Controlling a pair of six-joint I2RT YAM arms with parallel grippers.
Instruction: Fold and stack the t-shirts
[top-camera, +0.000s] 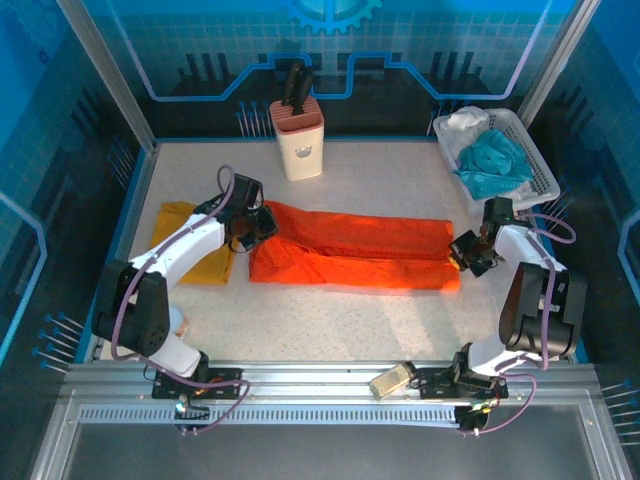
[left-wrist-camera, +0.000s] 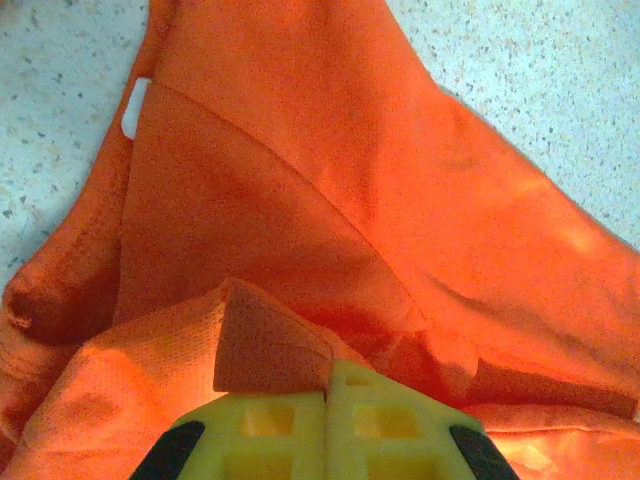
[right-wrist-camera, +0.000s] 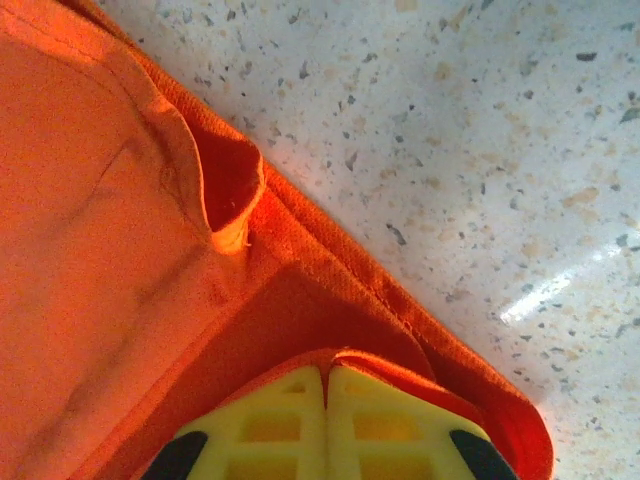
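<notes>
The left claw (left-wrist-camera: 327, 385) and right claw (right-wrist-camera: 325, 380) each pinch the thin, creased orange t-shirt (top-camera: 350, 245).

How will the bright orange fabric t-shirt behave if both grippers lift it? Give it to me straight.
Probably floppy: the bright orange fabric t-shirt creases and folds at the left gripper. Likely light, since its thin weave bunches easily by the right gripper. Its long middle would probably sag between the two pinched ends.
</notes>
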